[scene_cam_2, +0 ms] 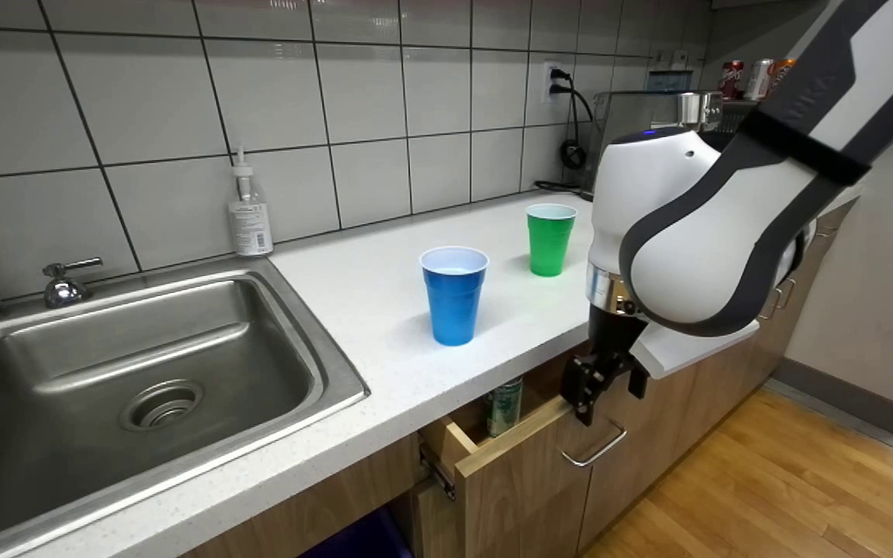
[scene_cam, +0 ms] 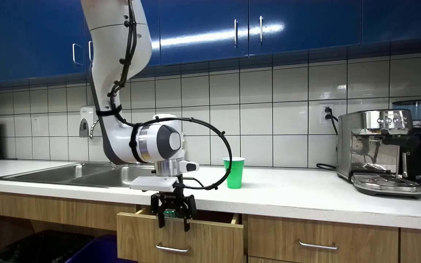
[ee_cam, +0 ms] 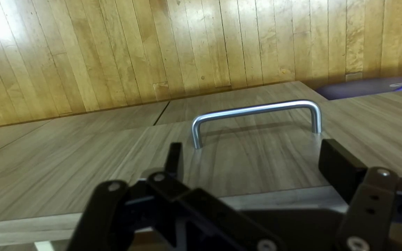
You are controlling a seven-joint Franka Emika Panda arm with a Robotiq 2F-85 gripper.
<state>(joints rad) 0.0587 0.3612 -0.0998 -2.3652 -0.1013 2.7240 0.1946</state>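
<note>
While my gripper (scene_cam: pixel 174 224) points straight down at the drawer (scene_cam: pixel 212 243), I have its jaws spread wide, the gap between them empty. Its fingertips (ee_cam: pixel 337 164) hang just below the top edge of the drawer's front, on the outer side; whether either one touches it, I cannot tell. In my wrist view the handle (ee_cam: pixel 257 109) shows on that front, beyond the gap, and both exterior views put it below the fingertips and apart from them. The drawer stands partly pulled out, and behind its front I can see a green can (scene_cam_2: pixel 505 407) inside. Above that, on the white table (scene_cam: pixel 287 190), a green cup (scene_cam_2: pixel 549 244) and a blue cup (scene_cam_2: pixel 454 302) stand upright near each other, the blue one closer to the sink (scene_cam_2: pixel 338 380). A pump bottle (scene_cam_2: pixel 250 225) stands at the sink's back corner. Farther out, well apart from the gripper, I make out a coffee machine (scene_cam: pixel 371 149) on the table, and a purple bin (scene_cam: pixel 101 250) sits beneath the sink, near the drawer.
</note>
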